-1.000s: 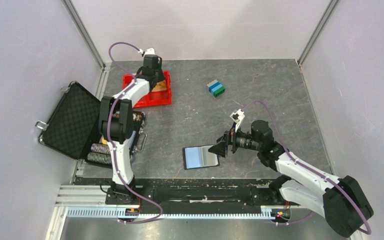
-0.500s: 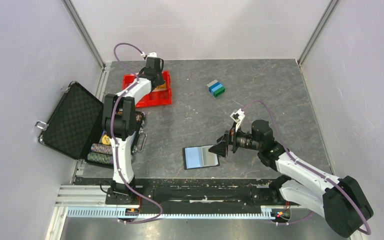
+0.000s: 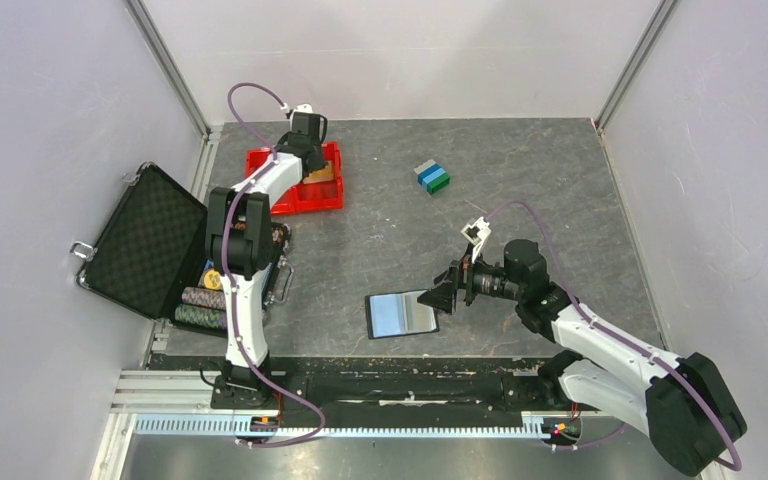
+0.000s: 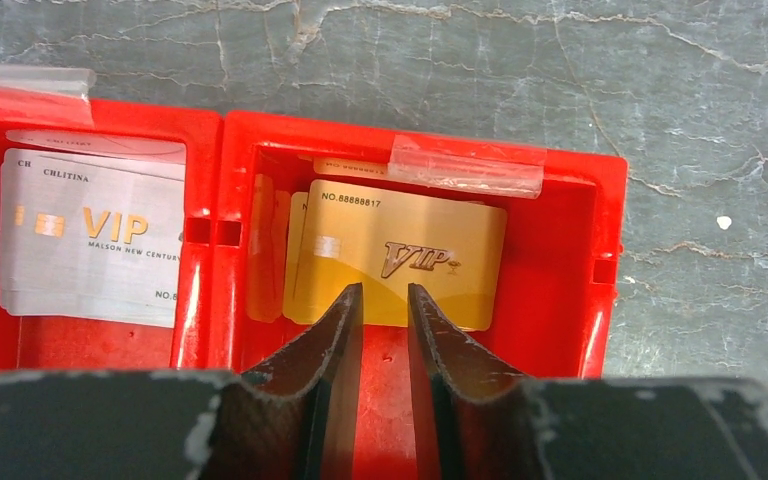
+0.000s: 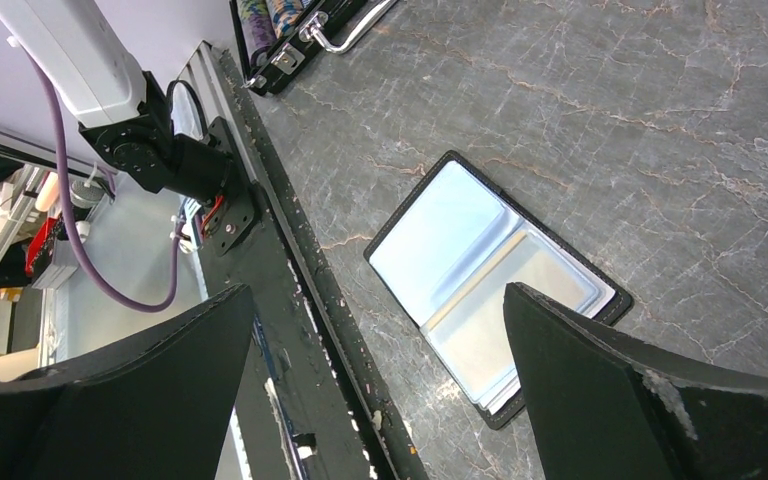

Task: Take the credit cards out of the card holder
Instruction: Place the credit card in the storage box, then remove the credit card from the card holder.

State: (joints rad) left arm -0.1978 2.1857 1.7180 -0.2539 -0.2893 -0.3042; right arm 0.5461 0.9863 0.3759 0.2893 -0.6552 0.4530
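Left wrist view: the left end effector [image 4: 384,292], fingers narrowly parted and empty, hangs over an orange-gold credit card [image 4: 400,258] in the right compartment of a red plastic tray [image 4: 605,235]. The black-edged blue-grey card holder [image 3: 401,313] lies open near centre on the grey counter [image 3: 380,225], with the wide-open, empty right end effector [image 3: 436,298] at its right edge.

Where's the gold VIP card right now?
In the left wrist view, the gold VIP card lies in the red tray's right compartment, just ahead of the left arm's jaws.
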